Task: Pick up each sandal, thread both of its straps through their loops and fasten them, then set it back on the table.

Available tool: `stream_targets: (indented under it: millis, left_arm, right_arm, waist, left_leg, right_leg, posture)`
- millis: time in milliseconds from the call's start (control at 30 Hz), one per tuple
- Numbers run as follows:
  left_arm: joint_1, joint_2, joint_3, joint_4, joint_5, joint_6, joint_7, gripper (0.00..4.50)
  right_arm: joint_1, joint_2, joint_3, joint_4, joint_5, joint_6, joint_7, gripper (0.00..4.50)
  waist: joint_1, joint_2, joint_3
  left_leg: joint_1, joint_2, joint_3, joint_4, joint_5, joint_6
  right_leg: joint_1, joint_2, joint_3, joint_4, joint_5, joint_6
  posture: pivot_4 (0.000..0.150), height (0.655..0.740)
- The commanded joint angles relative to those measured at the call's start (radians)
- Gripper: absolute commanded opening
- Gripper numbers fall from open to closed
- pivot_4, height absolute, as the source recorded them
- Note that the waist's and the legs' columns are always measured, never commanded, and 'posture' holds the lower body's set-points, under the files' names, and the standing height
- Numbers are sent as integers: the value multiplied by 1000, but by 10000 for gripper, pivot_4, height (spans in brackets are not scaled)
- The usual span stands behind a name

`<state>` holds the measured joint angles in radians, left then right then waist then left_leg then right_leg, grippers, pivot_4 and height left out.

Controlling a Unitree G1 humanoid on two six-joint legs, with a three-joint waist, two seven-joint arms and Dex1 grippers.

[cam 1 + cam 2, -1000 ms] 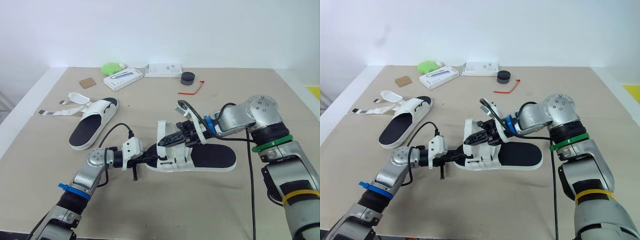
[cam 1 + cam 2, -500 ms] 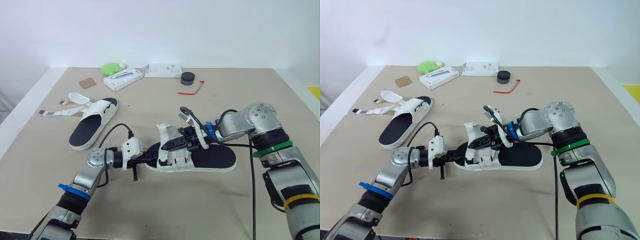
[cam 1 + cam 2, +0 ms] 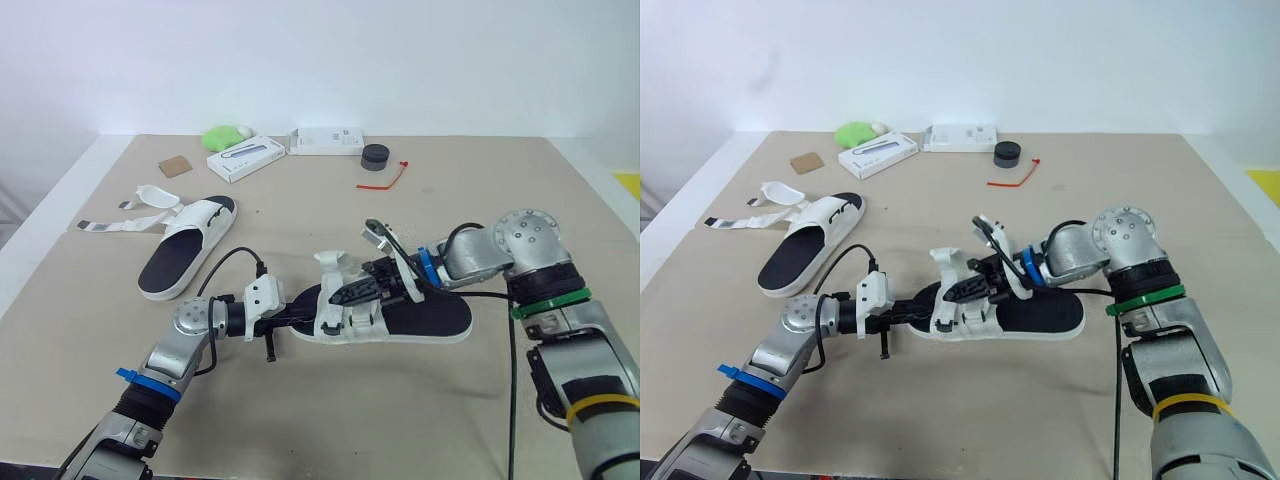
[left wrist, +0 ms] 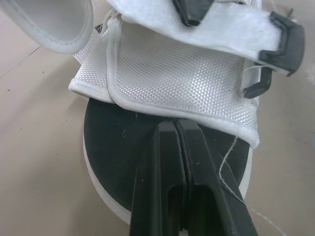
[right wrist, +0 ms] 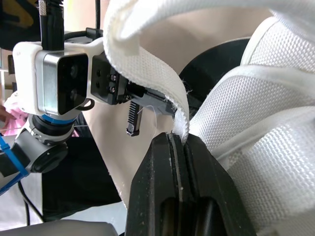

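The near sandal [image 3: 432, 316], white with a black footbed, lies at the table's middle. My left gripper [image 3: 300, 318] is shut, its fingers [image 4: 162, 162] resting on the footbed at the toe, tips against the white upper [image 4: 187, 78]. My right gripper [image 3: 342, 296] is shut on a white strap [image 5: 142, 64] of this sandal and holds it low over the upper. The strap end [image 3: 333, 261] curls up just left of the gripper. The second sandal [image 3: 185, 250] lies at the left, its straps [image 3: 120, 222] loose and spread on the table.
Along the back of the table sit a green lump [image 3: 222, 136], two white boxes [image 3: 246, 157] [image 3: 326, 141], a black round puck [image 3: 375, 157], a red tie [image 3: 385, 180] and a cardboard scrap [image 3: 174, 166]. The table's left edge [image 3: 40, 225] runs close to the second sandal.
My right gripper has come down and drawn back to the right with the strap, which still rises up from the gripper much as before. The left gripper has stayed at the toe.
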<state>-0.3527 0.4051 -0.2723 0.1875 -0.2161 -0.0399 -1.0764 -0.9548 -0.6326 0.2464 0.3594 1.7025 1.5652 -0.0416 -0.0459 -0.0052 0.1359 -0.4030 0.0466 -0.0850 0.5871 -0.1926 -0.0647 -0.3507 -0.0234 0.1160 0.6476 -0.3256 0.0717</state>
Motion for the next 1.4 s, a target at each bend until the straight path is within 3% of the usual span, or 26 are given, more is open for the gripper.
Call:
stream_targets:
  millis: [33, 333, 800, 1100, 1400]
  left_arm:
    - [94, 26, -88, 146, 96, 93, -7, 0]
    - [94, 25, -83, 148, 92, 95, -5, 0]
    - [96, 28, -81, 147, 87, 101, -3, 0]
    - [87, 24, -84, 156, 89, 98, -3, 0]
    - [93, 21, -86, 146, 88, 103, 2, 0]
  right_arm:
    - [-7, 21, -61, -37, -57, -2, 38, 409]
    - [-125, 94, -177, 163, -67, 42, 73, 409]
    - [13, 46, -79, 43, -22, 49, 49, 409]
    - [-8, 31, -76, 106, -13, 49, -9, 409]
    - [-47, 10, -57, 66, 106, 49, 18, 409]
  waist:
    - [0, 0, 0]
    - [0, 0, 0]
    - [-1, 1, 0]
    - [-1, 1, 0]
    - [-1, 1, 1]
  left_leg:
    - [0, 0, 0, 0, 0, 0]
    - [0, 0, 0, 0, 0, 0]
    - [0, 0, 0, 0, 0, 0]
    - [0, 0, 0, 0, 0, 0]
    - [0, 0, 0, 0, 0, 0]
  right_leg:
    - [0, 0, 0, 0, 0, 0]
    - [0, 0, 0, 0, 1, 0]
    - [0, 0, 0, 0, 0, 0]
    - [0, 0, 0, 0, 0, 0]
    - [0, 0, 0, 0, 0, 0]
  posture:
    - [1500, 7400]
    - [1500, 7400]
    - [1500, 7400]
    - [1500, 7400]
    - [1500, 7400]
